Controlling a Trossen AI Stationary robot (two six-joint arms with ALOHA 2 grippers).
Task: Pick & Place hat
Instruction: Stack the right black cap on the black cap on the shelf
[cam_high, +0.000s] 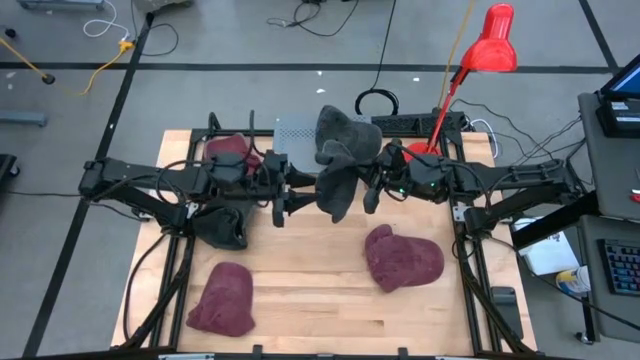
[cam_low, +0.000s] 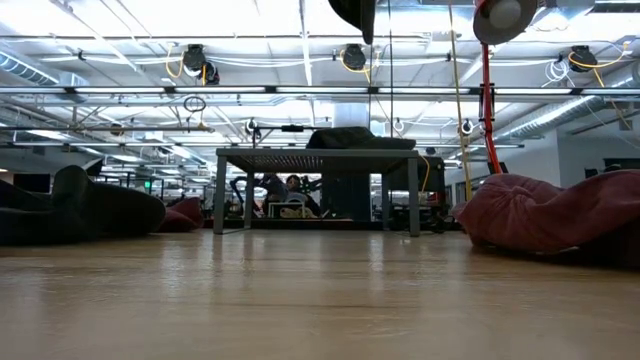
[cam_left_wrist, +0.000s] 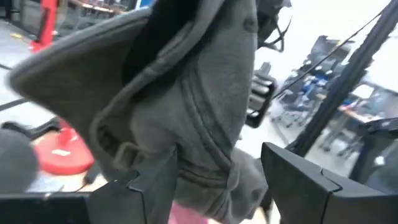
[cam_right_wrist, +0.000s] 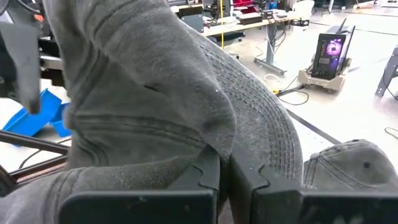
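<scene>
At the left of the high view, a dark grey hat (cam_high: 222, 228) lies by the left arm's links, a maroon hat (cam_high: 222, 300) is seen at lower left and another maroon one (cam_high: 231, 147) at upper left of the wooden table (cam_high: 320, 290). At mid-frame the grey cap (cam_high: 340, 160) is held up above the table between the two arms, well clear of the board. The left gripper (cam_high: 292, 190) is seen with its fingers (cam_left_wrist: 155, 183) spread fairly wide around a lower fold of the cap (cam_left_wrist: 180, 118); whether the cloth is actually pinched there cannot be told. The right gripper (cam_high: 378, 180) is clamped fully together on the cap's stitched brim (cam_right_wrist: 261, 124), fingertips meeting with fabric caught between them. The step in hand is judged to be a hand-over or reshaping in mid-air: it is best done if the right-hand pinch is kept until the left fingers are closed firmly on a thick fold, not on a loose edge, and the cap is kept high enough that its hanging part is not dragged over the grey rack (cam_high: 300, 130). Toward the right, a further maroon hat (cam_high: 403, 258) rests on the table and a red desk lamp (cam_high: 490, 42) stands at upper right. No brand, label or legible writing is visible on the cap or elsewhere.
</scene>
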